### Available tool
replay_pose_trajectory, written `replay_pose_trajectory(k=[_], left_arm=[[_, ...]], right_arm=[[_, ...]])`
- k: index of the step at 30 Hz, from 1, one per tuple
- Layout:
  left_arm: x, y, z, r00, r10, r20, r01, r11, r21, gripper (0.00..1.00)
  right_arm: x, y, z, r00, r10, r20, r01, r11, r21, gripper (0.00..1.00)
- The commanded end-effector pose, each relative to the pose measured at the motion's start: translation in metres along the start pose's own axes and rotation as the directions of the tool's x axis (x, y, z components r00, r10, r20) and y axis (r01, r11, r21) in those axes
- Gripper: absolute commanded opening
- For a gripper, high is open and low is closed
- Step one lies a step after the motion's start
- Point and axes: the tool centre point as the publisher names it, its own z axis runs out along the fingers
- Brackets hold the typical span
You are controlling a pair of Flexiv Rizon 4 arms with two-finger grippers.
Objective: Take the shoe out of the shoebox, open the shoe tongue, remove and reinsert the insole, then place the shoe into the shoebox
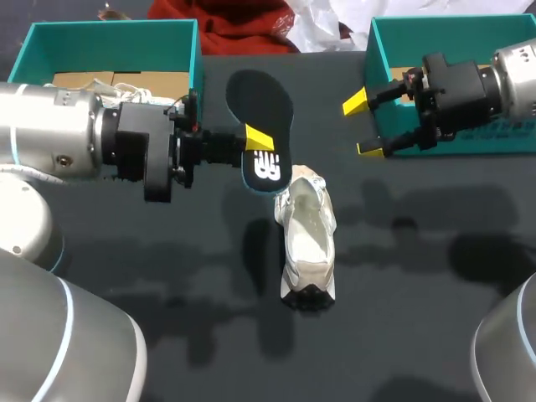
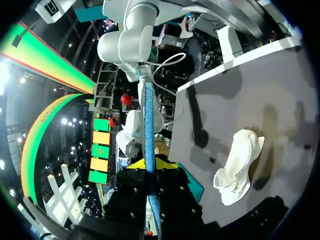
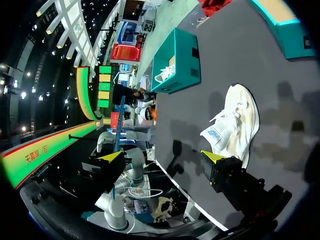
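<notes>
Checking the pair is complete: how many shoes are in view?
2. One white shoe lies on the table near the middle; a second shoe sits inside the far-left teal shoebox, mostly hidden.

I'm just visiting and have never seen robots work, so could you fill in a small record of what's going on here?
insole: black, out of the shoe, held above the table
left end effector: shut on the insole
right end effector: open, empty, at the right shoebox
sneaker: white, on the dark table, touched by neither end effector
left shoebox: teal, at the far side, like the right one
</notes>
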Motion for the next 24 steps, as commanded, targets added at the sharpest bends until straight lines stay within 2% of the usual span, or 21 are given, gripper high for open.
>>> replay_pose_trajectory(k=[1, 4, 5, 17, 20, 24], left_arm=[[0.015, 0.012, 0.018, 0.998, 0.045, 0.046, -0.045, 0.999, -0.008, 0.0], [0.018, 0.018, 0.026, 0.991, 0.119, 0.057, -0.115, 0.991, -0.076, 0.0], [0.018, 0.018, 0.026, 0.991, 0.119, 0.057, -0.115, 0.991, -0.076, 0.0], [0.018, 0.018, 0.026, 0.991, 0.119, 0.057, -0.115, 0.991, -0.076, 0.0], [0.021, 0.027, 0.033, 0.986, 0.149, 0.069, -0.145, 0.987, -0.063, 0.0], [0.022, 0.034, 0.042, 0.98, 0.181, 0.086, -0.178, 0.983, -0.048, 0.0]], right_arm=[[0.005, 0.009, 0.006, 0.999, -0.01, -0.053, 0.011, 1.0, 0.029, 1.0], [0.012, 0.01, 0.009, 0.996, 0.0, -0.084, 0.002, 1.0, 0.024, 1.0], [0.012, 0.011, 0.011, 0.996, 0.032, -0.086, -0.031, 0.999, 0.014, 1.0], [0.012, 0.011, 0.011, 0.996, 0.032, -0.086, -0.031, 0.999, 0.014, 1.0], [0.019, 0.019, 0.017, 0.994, 0.039, -0.104, -0.037, 0.999, 0.02, 1.0], [0.023, 0.02, 0.031, 0.991, 0.041, -0.126, -0.036, 0.998, 0.045, 1.0]])
